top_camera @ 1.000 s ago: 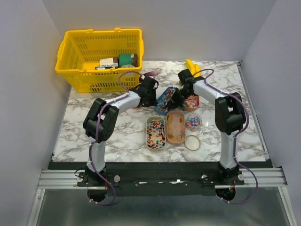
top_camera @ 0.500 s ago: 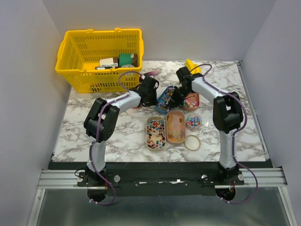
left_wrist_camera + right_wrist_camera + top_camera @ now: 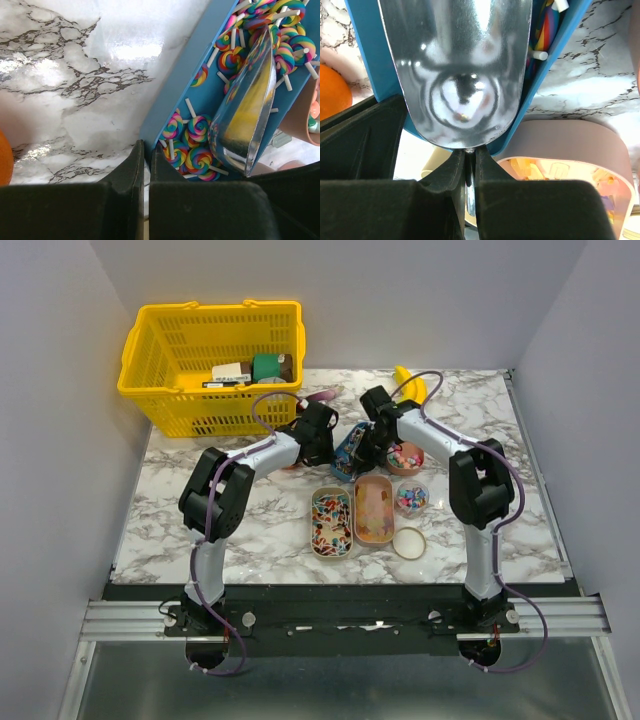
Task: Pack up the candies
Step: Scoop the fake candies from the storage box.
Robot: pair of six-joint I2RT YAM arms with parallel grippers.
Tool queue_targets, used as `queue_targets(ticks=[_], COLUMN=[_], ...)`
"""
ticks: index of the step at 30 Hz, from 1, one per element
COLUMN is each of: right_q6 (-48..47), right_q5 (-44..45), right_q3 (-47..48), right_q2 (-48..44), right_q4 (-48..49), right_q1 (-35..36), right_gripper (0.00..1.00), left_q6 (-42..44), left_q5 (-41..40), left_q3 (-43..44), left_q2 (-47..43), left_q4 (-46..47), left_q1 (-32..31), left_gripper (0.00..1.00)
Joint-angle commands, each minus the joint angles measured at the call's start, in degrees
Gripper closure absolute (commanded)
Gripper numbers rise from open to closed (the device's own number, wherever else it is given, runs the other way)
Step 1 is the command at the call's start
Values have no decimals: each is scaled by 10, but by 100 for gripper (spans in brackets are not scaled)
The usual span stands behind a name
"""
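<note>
The candies here are rainbow swirl lollipops (image 3: 192, 135) on white sticks, lying in a blue tray (image 3: 175, 95) at the table's middle (image 3: 350, 452). My left gripper (image 3: 145, 152) is shut on the near corner of that tray's rim; from above it sits at the tray's left side (image 3: 322, 445). My right gripper (image 3: 470, 155) is shut on the thin handle of a shiny metal scoop (image 3: 462, 65). The scoop's bowl (image 3: 245, 115) hangs tilted over the lollipops inside the tray. More candies fill an oval tin (image 3: 332, 523).
A beige oval tin (image 3: 374, 508), a small round tin (image 3: 411, 499), a loose lid (image 3: 408, 542) and a pink tin (image 3: 405, 457) crowd the tray's near and right sides. A yellow basket (image 3: 210, 360) stands back left, a banana (image 3: 408, 380) behind. An orange (image 3: 332, 95) lies left of the tray.
My right gripper has turned a little, keeping the scoop over the blue tray. The left arm and the tray have not moved.
</note>
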Motion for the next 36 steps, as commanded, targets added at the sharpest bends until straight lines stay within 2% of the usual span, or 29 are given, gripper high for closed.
queue_targets(ticks=[1, 12, 15, 18, 19, 25, 31, 36], right_q6=[7, 7, 20, 44, 51, 105, 155, 200], right_q5=[142, 157, 115, 35, -17, -149, -231, -264], right_q3=[-35, -8, -15, -33, -38, -61, -52, -64], right_q2=[30, 56, 48, 33, 29, 3, -13, -27], right_q4=[-55, -70, -59, -35, -26, 18, 52, 77], right_q1=[-14, 2, 2, -4, -5, -25, -44, -63], right_gripper=[100, 99, 100, 99, 99, 99, 99, 99], left_q6=[11, 11, 12, 12, 12, 15, 15, 15], left_q5=[-13, -13, -13, -16, -16, -23, -29, -33], left_q3=[-5, -4, -5, -5, -5, -10, -9, -9], left_q2=[25, 25, 24, 23, 22, 17, 15, 15], left_q4=[-62, -63, -63, -64, -64, -65, -66, -65], left_q1=[11, 11, 11, 11, 11, 11, 12, 12], left_gripper=[100, 100, 100, 100, 100, 100, 100, 100])
